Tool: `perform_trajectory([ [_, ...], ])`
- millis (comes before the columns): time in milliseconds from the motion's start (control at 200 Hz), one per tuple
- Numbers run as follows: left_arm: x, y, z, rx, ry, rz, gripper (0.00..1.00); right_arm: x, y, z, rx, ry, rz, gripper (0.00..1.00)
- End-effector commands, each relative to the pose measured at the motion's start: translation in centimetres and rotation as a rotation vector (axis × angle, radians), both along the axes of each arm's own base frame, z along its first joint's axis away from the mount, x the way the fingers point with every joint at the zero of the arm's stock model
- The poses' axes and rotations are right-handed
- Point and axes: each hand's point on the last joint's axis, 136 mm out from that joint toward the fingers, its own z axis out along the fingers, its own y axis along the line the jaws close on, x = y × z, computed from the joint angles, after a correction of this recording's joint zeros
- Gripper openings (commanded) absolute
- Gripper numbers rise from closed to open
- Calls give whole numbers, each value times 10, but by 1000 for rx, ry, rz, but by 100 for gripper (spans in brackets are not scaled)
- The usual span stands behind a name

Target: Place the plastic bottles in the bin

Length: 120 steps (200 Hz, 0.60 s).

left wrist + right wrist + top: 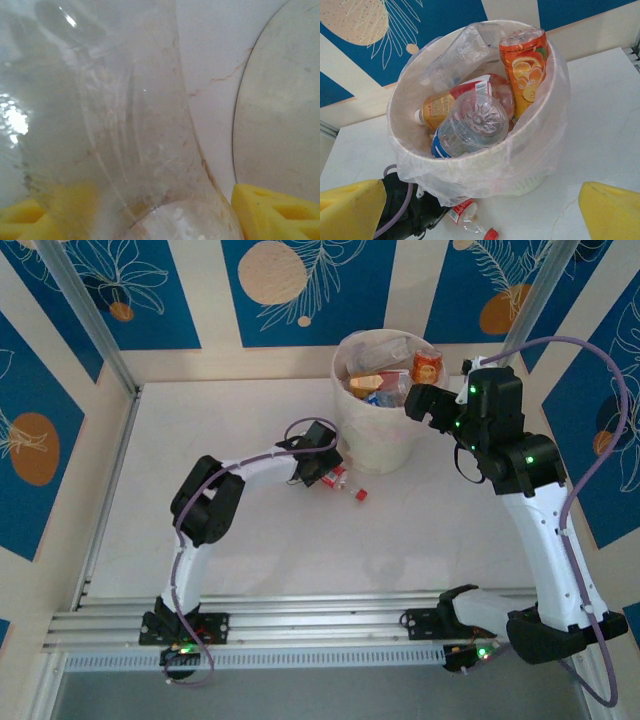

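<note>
One plastic bottle [343,481], lying on the counter [250,550] at the near left of the bin [385,440], was enclosed by the left claw [320,462] for lifting, firm contact not discernible, while the right claw [418,400] was held wide, empty.

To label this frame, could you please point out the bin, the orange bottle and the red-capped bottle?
Bin [385,445]: top view, outer wall.
Orange bottle [525,75]: right wrist view, its label.
Red-capped bottle [461,210]: right wrist view, its label.

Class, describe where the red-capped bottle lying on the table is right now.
In the top view the bottle lies on the white table by the near side of the bin, at the left pincer.
</note>
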Motion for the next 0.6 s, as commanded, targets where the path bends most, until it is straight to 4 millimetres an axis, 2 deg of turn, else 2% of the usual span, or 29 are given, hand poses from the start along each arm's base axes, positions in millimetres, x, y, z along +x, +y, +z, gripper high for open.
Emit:
perform_trajectory([
  [0, -17, 6, -13, 26, 56, 0, 65, 2, 1, 5, 19, -20, -14, 99],
  [405, -20, 40, 4, 126, 7, -6, 46, 5, 4, 7, 43, -21, -11, 99],
  [505, -18, 52, 22, 171, -42, -9, 46, 5, 5, 7, 44, -16, -11, 99],
  [595, -13, 63, 50, 220, -119, -24, 46, 5, 5, 8, 46, -14, -6, 99],
])
